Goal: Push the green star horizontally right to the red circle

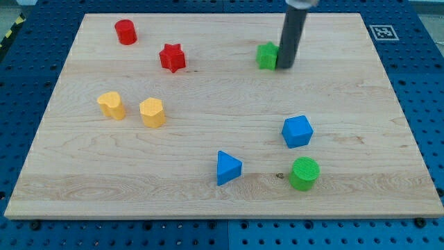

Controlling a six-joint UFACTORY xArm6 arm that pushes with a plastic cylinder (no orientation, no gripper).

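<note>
The green star (266, 55) lies near the view's top, right of centre. My tip (285, 67) stands right against the star's right side, partly hiding it. The red circle (125, 32) is a red cylinder at the view's top left, far to the left of the star. The red star (172, 57) lies between them, a little lower than the red circle.
A yellow heart (111, 105) and a yellow hexagon block (152, 112) sit at the left middle. A blue cube (297, 131), a blue triangle (227, 167) and a green cylinder (304, 173) sit at the lower right. The wooden board (208, 90) lies on a blue pegboard.
</note>
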